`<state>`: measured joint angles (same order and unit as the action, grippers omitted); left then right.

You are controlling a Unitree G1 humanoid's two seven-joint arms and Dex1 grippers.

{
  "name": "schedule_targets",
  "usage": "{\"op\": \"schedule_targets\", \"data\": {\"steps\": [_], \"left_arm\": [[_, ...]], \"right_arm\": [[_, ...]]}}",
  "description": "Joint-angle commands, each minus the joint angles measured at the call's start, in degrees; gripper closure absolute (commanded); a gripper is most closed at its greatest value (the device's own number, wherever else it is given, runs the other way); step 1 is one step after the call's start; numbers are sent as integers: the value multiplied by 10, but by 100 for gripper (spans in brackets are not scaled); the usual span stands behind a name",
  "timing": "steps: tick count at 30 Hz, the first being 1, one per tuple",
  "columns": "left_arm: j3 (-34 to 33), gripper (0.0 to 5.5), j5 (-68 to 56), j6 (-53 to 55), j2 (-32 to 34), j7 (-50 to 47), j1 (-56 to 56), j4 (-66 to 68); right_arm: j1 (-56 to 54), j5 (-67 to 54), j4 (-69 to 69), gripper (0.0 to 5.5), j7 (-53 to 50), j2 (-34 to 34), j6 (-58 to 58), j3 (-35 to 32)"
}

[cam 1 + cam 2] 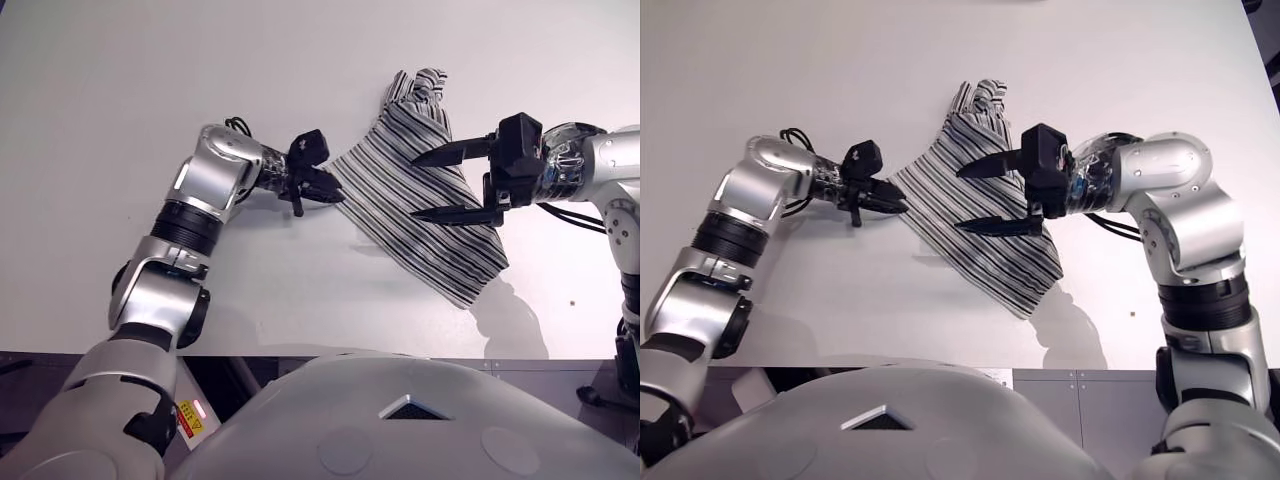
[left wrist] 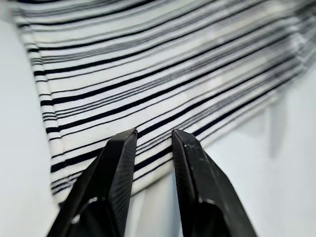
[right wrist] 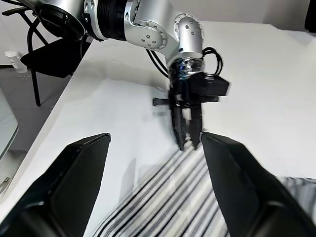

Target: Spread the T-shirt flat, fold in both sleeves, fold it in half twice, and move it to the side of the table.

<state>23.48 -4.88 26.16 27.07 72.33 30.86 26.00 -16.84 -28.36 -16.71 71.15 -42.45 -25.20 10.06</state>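
Sitting at T-shirt (image 1: 425,185) edge, left tool (image 1: 337,196), seemingly ajar; table (image 1: 150,100) around.

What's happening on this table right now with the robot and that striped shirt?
A humanoid robot is working on a striped T-shirt that lies mostly smooth but bunched at its far end on the white table. Its left gripper sits at the shirt's left edge with the fingers slightly apart. Its right gripper hangs wide open over the middle of the cloth. The shirt is not yet spread flat.
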Motion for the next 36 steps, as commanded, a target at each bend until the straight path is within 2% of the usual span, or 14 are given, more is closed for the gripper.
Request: {"op": "schedule_targets", "data": {"steps": [1, 4, 7, 13, 17, 20, 24, 26, 29, 36], "left_arm": [[18, 421, 24, 32, 76, 32, -56, -15], [9, 421, 18, 26, 166, 61, -133, -93], [-11, 421, 19, -22, 260, 80, -214, -157], [-54, 421, -12, -27, 320, 80, -279, -247], [-105, 421, -30, -50, 374, 68, -390, -300], [-154, 421, -46, -72, 413, 67, -483, -340], [-189, 421, -49, -94, 426, 55, -529, -349], [-190, 421, -53, -84, 413, 47, -523, -362], [-174, 421, -48, -81, 403, 55, -487, -357], [-168, 421, -51, -85, 402, 55, -487, -360]], "right_arm": [[-6, -11, -7, 214, -9, -2, -11, -18], [-18, -23, 12, 214, -25, 4, -18, -43], [-25, 6, 55, 214, -84, 30, -7, -52], [19, 153, 136, 214, -145, 25, 101, -1], [58, 171, 131, 214, -115, -20, 130, -15], [128, 163, 90, 214, -82, -65, 139, -32], [192, 170, 61, 214, -80, -73, 143, -28], [182, 214, 95, 214, -114, -48, 166, -3], [170, 237, 129, 214, -154, -19, 180, 1], [136, 208, 121, 214, -140, 11, 165, 6]]}}
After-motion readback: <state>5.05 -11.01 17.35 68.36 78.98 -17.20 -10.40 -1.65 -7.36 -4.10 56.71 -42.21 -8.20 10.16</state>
